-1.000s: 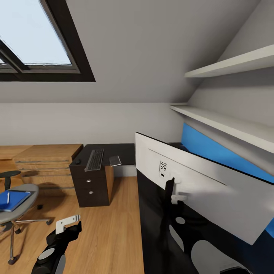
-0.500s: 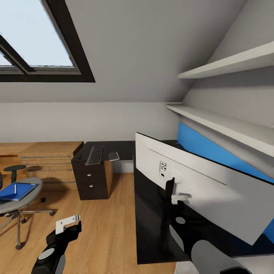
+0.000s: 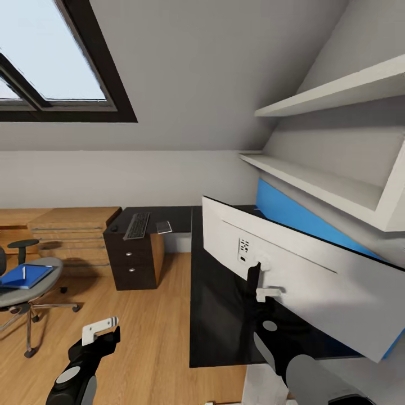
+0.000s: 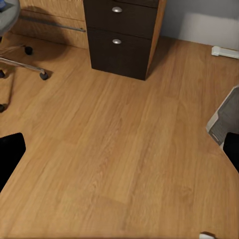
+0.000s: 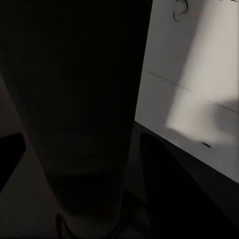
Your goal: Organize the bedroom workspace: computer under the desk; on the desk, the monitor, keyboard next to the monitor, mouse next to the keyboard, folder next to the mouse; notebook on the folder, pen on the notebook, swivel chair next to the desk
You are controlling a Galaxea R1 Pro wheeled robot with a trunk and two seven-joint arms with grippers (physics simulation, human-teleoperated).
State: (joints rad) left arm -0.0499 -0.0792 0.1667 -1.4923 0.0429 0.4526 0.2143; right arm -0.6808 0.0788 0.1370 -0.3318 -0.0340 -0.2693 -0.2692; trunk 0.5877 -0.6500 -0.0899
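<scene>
The monitor (image 3: 315, 275) hangs tilted over the black desk (image 3: 216, 337), its pale grey back towards me. My right gripper (image 3: 256, 281) is shut on its thin black foot (image 5: 84, 124). Low at the left, my left gripper (image 3: 102, 332) is open over the wood floor, its fingertips (image 4: 10, 154) wide apart. On the desk's far wing lie the keyboard (image 3: 137, 225), the small mouse (image 3: 114, 229) and a flat grey notebook (image 3: 163, 226). The swivel chair (image 3: 39, 284) stands at the far left, with the blue folder (image 3: 25, 277) and the pen (image 3: 23, 272) on its seat.
A black drawer unit (image 3: 132, 259) holds up the desk's far wing, beside a light-wood chest (image 3: 70, 236). White shelves (image 3: 315, 180) and a blue wall panel (image 3: 292, 216) run along the right wall. A grey case (image 4: 226, 117) stands on the floor. Open floor (image 3: 146, 332) lies between chair and desk.
The camera has pulled back: the desk's near edge now shows and the room has shifted. The monitor keeps its place in my right gripper. The left arm is unchanged.
</scene>
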